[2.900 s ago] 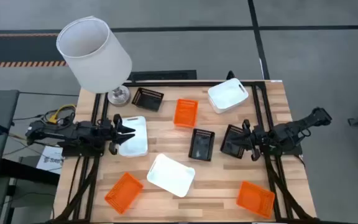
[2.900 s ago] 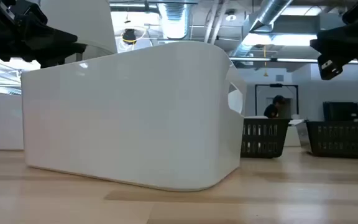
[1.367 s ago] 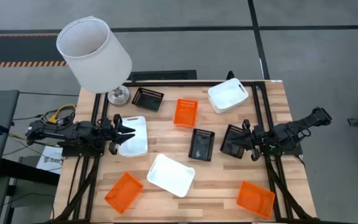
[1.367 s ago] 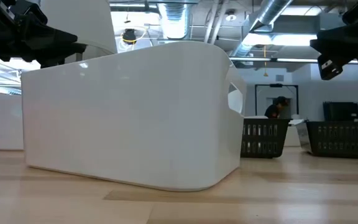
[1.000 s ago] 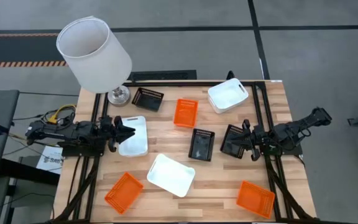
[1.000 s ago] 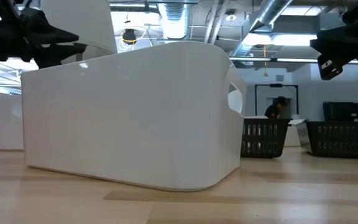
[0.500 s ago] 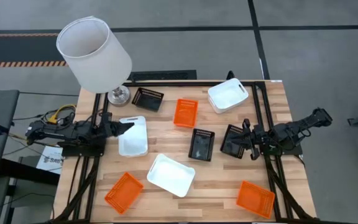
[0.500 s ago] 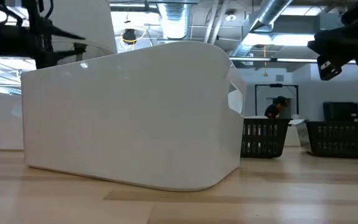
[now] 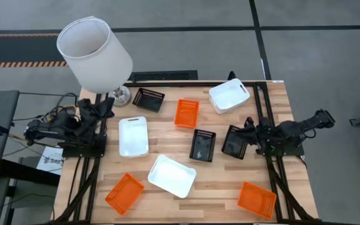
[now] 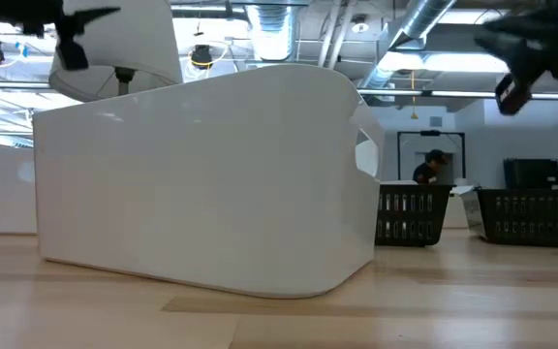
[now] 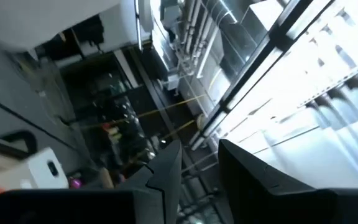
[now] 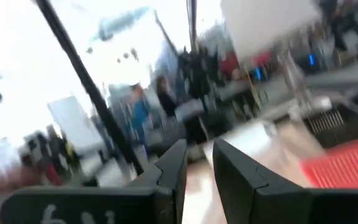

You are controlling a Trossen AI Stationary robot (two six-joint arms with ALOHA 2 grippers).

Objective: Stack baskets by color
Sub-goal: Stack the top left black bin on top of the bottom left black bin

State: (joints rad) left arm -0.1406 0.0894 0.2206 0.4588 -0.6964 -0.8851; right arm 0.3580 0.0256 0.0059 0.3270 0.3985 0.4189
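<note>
Since the earlier frames the left gripper (image 9: 105,106) is swinging off the white basket (image 9: 133,136) toward the lamp base, jaws slightly parted, empty. Right gripper (image 9: 250,130), narrowly parted, is hovering over a black basket (image 9: 235,141). Recommend squaring to one rim before closing.

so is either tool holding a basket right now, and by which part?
Nothing is held. The left tool and the right tool each show an empty gap between their fingers, with no basket in it.
</note>
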